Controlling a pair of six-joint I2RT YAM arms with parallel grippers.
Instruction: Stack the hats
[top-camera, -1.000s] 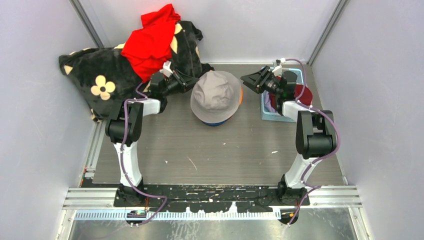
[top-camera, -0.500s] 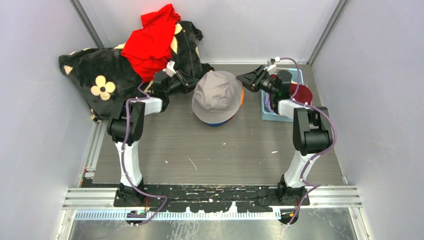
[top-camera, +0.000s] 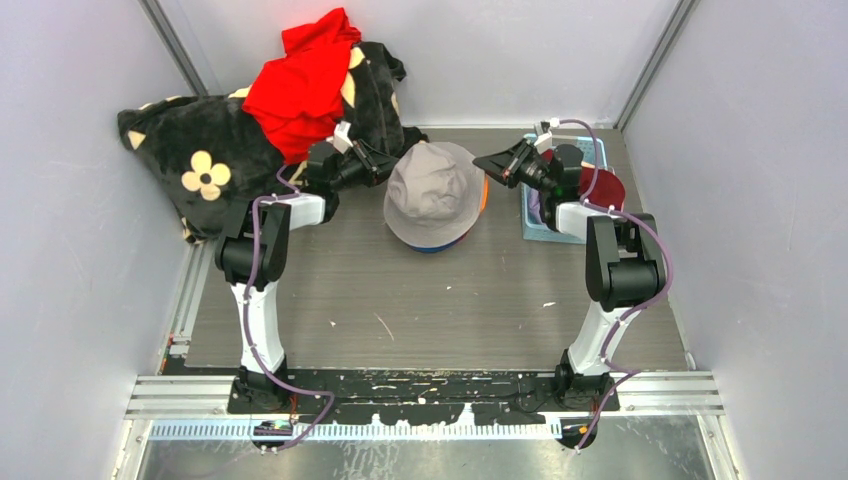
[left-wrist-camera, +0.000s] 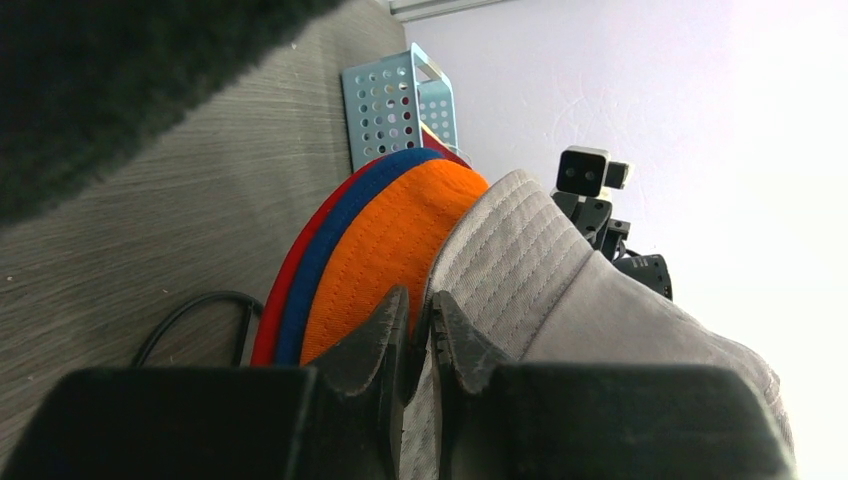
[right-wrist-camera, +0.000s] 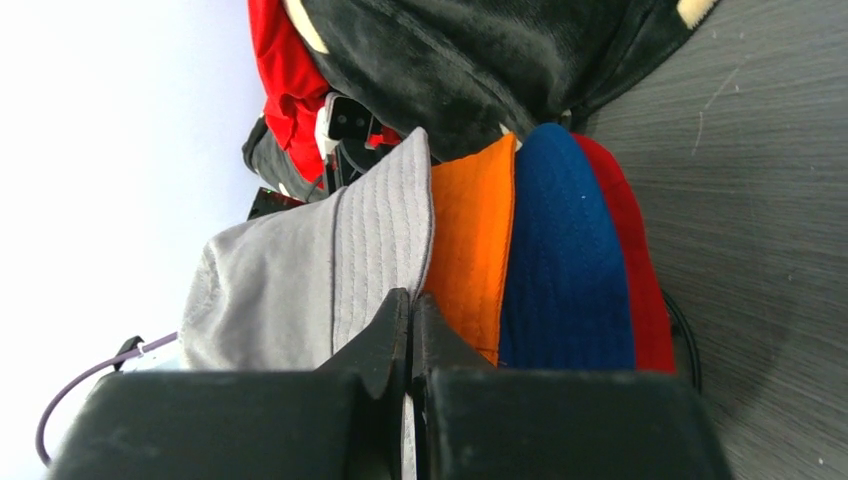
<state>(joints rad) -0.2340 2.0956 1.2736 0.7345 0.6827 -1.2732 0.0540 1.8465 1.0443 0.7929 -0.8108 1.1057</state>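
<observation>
A grey hat (top-camera: 433, 188) tops a stack at the table's back middle. Under it lie an orange hat (right-wrist-camera: 475, 240), a blue hat (right-wrist-camera: 565, 260) and a red hat (right-wrist-camera: 640, 280). My left gripper (top-camera: 386, 163) is shut on the grey hat's (left-wrist-camera: 560, 290) left brim, with cloth between its fingertips (left-wrist-camera: 418, 298). My right gripper (top-camera: 489, 165) is shut on the right brim of the grey hat (right-wrist-camera: 290, 280), just above the orange one. A maroon hat (top-camera: 608, 188) lies in the basket behind the right arm.
A pale blue perforated basket (top-camera: 540, 228) stands at the back right. A black blanket with cream flowers (top-camera: 195, 150) and a bright red garment (top-camera: 300, 85) are heaped at the back left, close behind the left gripper. A black cable (left-wrist-camera: 185, 315) lies by the stack.
My right gripper moved left to the stack and shut on the grey hat's brim. The left gripper has kept its hold, shifting slightly right.
</observation>
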